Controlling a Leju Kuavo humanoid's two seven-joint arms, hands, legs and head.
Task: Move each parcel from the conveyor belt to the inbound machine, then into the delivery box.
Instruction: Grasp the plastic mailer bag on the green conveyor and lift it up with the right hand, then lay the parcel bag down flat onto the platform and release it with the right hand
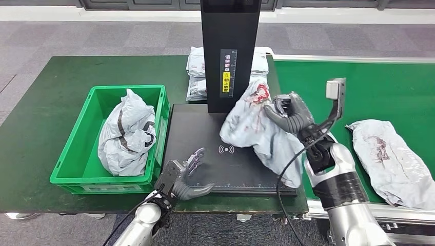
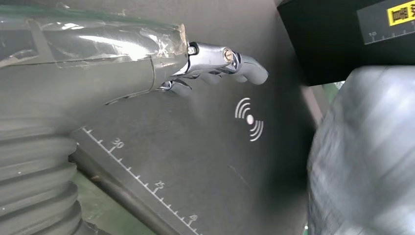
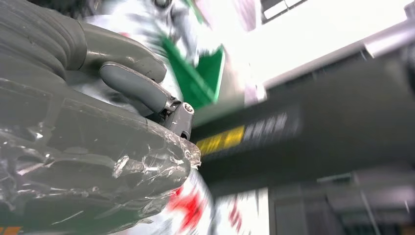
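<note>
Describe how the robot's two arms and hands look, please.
Both arms are silver with black cables along them. The right arm has a black band at the wrist. The left hand and the right hand are grey, with darker fingers and clear plastic film over their backs.

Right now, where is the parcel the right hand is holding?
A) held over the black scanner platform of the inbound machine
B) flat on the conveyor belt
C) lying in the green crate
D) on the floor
A: the right hand grips the grey parcel, which hangs over the black scanner platform beside the machine's column, not in the green crate.
</note>
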